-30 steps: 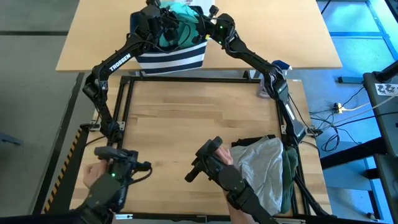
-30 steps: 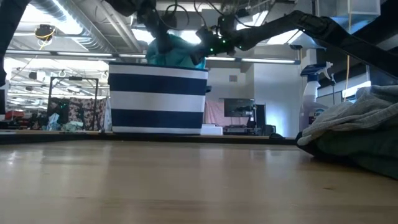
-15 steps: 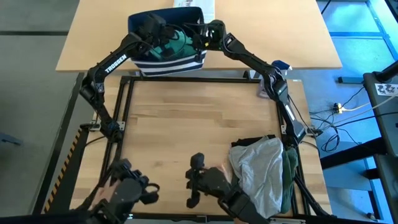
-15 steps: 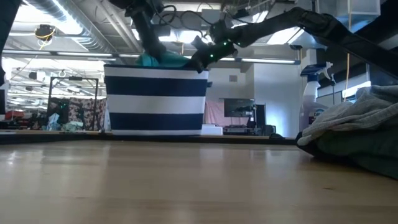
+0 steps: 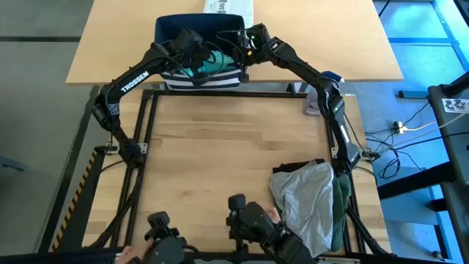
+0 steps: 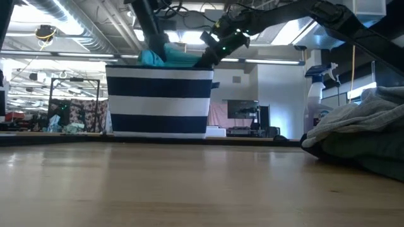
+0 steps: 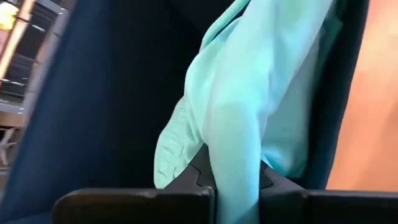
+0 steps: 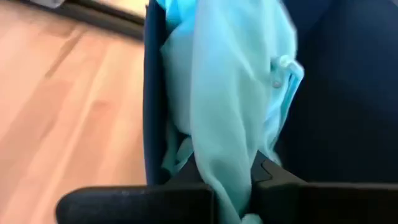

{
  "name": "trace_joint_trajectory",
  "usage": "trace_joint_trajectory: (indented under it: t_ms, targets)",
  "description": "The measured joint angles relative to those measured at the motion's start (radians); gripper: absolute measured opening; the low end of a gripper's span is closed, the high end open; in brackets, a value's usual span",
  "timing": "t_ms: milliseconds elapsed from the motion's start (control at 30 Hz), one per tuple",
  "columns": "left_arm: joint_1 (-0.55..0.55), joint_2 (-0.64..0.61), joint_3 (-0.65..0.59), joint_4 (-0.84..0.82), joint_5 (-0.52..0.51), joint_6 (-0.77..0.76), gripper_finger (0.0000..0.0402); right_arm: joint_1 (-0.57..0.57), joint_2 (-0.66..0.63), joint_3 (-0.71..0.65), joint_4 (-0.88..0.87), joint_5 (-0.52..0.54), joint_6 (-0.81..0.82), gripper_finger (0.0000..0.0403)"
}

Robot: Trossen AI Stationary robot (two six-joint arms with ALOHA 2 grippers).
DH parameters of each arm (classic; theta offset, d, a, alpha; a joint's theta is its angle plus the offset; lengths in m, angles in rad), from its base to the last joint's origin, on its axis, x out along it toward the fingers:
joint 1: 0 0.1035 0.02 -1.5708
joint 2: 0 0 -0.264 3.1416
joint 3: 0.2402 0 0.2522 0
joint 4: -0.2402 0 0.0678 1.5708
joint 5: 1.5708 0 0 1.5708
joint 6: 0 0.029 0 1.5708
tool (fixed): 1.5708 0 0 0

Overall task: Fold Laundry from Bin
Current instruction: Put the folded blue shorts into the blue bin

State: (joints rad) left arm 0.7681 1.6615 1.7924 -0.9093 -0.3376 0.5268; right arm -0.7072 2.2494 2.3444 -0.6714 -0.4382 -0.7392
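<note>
Left hand (image 5: 196, 60) and right hand (image 5: 236, 57) each pinching the teal-green garment (image 5: 212, 64) over the bin (image 5: 170, 29).

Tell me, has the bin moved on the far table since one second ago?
Yes. The bin shifted slightly away from the white printed box, as both arms pull the teal garment.

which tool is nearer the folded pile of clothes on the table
Right. The right tool is in the bin on the pile's side; the left tool grips the same teal garment farther away.
</note>
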Motion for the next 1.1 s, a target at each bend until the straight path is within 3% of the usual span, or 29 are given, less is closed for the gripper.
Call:
trace_joint_trajectory:
  t_ms: [233, 567, 800, 1100]
  targets:
    - [-0.088, 0.001, -0.001, -0.104, 0.023, -0.081, 0.0008, 0.046, -0.003, 0.000, -0.197, 0.004, -0.038, 0.0013]
    - [-0.160, -0.052, -0.018, -0.161, 0.094, -0.191, 0.0008, 0.091, -0.060, -0.001, -0.332, 0.027, -0.055, 0.0013]
    - [-0.191, -0.168, -0.178, -0.127, 0.141, -0.265, 0.0008, 0.101, -0.091, 0.000, -0.410, 0.000, -0.051, 0.0013]
    - [-0.276, -0.307, -0.356, -0.094, 0.166, -0.366, 0.0008, 0.202, -0.098, 0.000, -0.497, 0.001, -0.052, 0.0013]
